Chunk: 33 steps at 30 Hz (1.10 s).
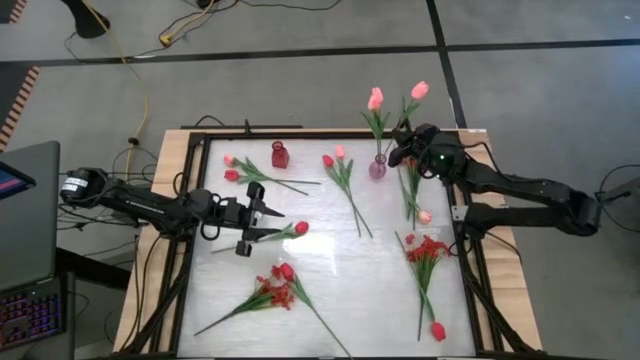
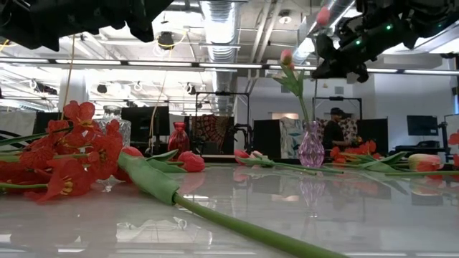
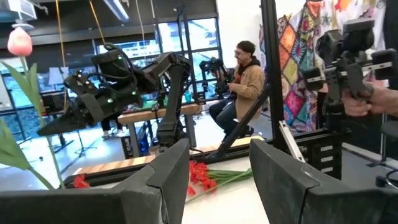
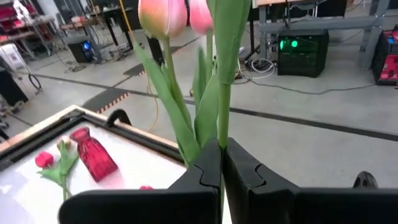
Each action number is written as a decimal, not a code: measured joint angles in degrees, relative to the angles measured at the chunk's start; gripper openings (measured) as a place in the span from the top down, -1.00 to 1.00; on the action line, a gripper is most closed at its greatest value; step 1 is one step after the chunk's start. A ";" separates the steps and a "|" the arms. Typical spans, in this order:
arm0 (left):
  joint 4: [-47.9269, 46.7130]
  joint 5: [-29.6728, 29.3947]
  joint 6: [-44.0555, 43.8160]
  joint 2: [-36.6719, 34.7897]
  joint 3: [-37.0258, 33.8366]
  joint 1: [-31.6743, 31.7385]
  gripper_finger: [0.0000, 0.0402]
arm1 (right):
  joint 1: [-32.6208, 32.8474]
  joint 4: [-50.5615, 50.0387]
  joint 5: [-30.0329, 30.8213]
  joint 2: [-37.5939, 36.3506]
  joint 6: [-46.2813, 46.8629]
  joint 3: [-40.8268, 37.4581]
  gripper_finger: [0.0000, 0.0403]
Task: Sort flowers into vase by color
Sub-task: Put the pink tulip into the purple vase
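High view: the right gripper [image 1: 402, 146] hangs by the purple vase [image 1: 378, 166], bringing a pink tulip [image 1: 419, 91] to its colour-mate there. Left gripper [image 1: 262, 222] waits, jaws apart, empty, over a red tulip [image 1: 300, 228].

Right wrist view: fingers clenched on the stem, keeping it upright for insertion; red vase [image 4: 94, 152] stands apart.

Three vases are seen on the table: one red [image 1: 280, 155], one pink [image 1: 378, 167], one clear. Three bushy red sprays are counted [image 1: 280, 291], [image 1: 430, 249]. Tulips are spread out enough for counting.
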 joint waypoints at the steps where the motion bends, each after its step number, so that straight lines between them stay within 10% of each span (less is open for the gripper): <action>1: 0.00 0.00 0.40 0.00 0.00 0.07 0.22 | 0.18 -0.06 0.00 0.44 0.00 0.00 0.86; 33: -2.49 0.63 -2.72 0.02 0.04 2.16 0.22 | 2.91 4.73 0.23 10.03 0.00 0.02 0.70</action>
